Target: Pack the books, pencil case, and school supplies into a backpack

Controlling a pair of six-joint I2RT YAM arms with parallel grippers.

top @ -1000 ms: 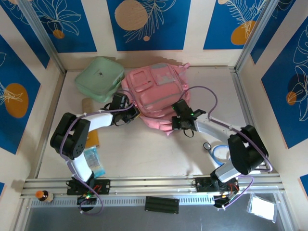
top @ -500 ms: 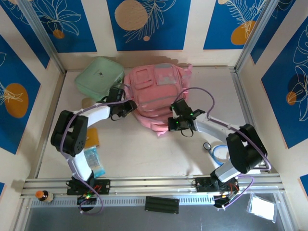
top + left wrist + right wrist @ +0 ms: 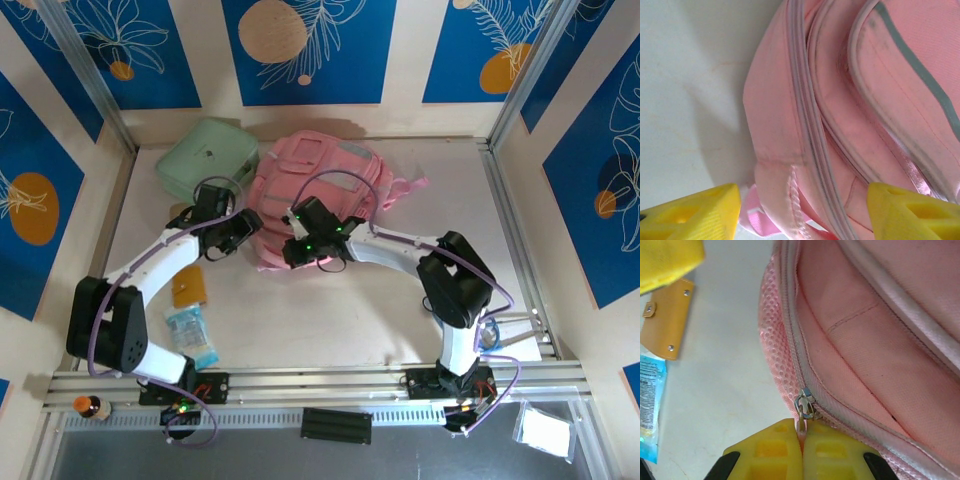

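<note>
A: Right fingers [image 3: 802, 450]: yellow, pressed together, pinching the small metal zipper pull [image 3: 805, 407]. The slider sits on the track right at the tips.

B: Which bag?

A: Large soft pink fabric backpack [image 3: 335, 165]. It lies flat on the white table [image 3: 330, 310], far middle, front pockets up. The zip runs along its near-left rim, with pink mesh on the outer side of the track.

B: Left fingers?

A: Left fingers [image 3: 240, 228]: spread wide at the backpack's left edge. In the left wrist view one yellow fingertip [image 3: 690, 212] hangs over bare table, the other over pink fabric. A seam and a pink webbing loop lie between them. Nothing is gripped, and I cannot tell whether they touch the fabric.

B: Neighbours?

A: Mint-green square zip case [image 3: 205, 160] just beside the backpack on its left, far-left of the table. Orange-tan leather flap with metal studs [image 3: 188, 287] near the left arm, apart from the bag. Blue-and-white plastic packet [image 3: 192, 335] just nearer than the flap. Both lie flat on the table.
</note>
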